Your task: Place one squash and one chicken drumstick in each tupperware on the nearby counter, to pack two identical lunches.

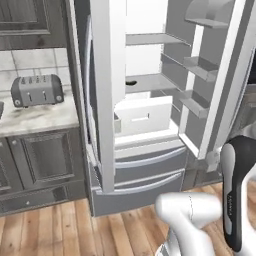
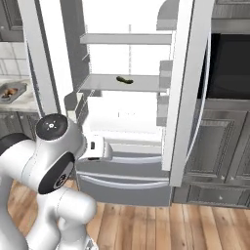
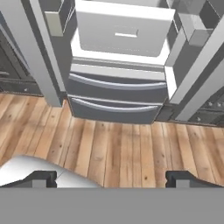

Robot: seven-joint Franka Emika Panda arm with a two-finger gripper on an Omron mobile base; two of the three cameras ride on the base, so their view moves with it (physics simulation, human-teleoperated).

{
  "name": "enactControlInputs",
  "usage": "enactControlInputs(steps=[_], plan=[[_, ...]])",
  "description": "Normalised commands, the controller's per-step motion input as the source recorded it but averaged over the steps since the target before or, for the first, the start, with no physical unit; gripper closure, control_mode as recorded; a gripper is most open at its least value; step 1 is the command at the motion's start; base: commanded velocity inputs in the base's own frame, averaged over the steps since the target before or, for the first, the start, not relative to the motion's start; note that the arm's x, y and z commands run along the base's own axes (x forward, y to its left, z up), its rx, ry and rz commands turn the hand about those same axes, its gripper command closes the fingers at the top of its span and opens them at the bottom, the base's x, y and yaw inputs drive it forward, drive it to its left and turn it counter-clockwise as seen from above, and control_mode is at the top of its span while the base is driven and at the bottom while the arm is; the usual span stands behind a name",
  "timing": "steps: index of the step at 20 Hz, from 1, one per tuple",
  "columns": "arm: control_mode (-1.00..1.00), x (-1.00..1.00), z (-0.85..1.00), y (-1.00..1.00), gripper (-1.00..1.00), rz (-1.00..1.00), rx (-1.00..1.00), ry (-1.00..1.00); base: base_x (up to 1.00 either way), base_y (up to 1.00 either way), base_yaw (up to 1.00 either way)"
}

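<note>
Pincer (image 3: 112, 178) stands wide, holding nothing; its two dark tips sit well apart in the hand view, above the wooden floor (image 3: 118, 148). Beyond the floor, the fridge (image 3: 116, 94) stands with both upper doors swung open and two grey lower drawers shut. A white inner drawer (image 3: 124, 33) is pulled partly out.

On the middle fridge shelf (image 2: 105, 84) lies one slim dark squash (image 2: 124, 80), near the shelf's centre in the right base view.

Left of the fridge, the marble bench (image 1: 35, 117) carries a grey toaster (image 1: 37, 90). At the left edge of the right base view a grey tupperware (image 2: 13, 91) rests on the bench, with brownish contents too small to identify.
</note>
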Motion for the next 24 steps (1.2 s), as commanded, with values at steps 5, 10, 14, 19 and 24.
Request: enactControlInputs(steps=[5, 10, 14, 19, 24], plan=[[1.00, 0.00, 0.00, 0.00, -1.00, 0.00, 0.00, 0.00, 0.28, -0.37, 0.00], [1.00, 0.00, 0.00, 0.00, -1.00, 0.00, 0.00, 0.00, 0.60, -0.01, 0.00], [1.00, 0.00, 0.00, 0.00, -1.00, 0.00, 0.00, 0.00, 0.74, 0.00, 0.00], [1.00, 0.00, 0.00, 0.00, -1.00, 0.00, 0.00, 0.00, 0.82, 0.00, 0.00], [1.00, 0.00, 0.00, 0.00, -1.00, 0.00, 0.00, 0.00, 0.97, 0.00, 0.04]])
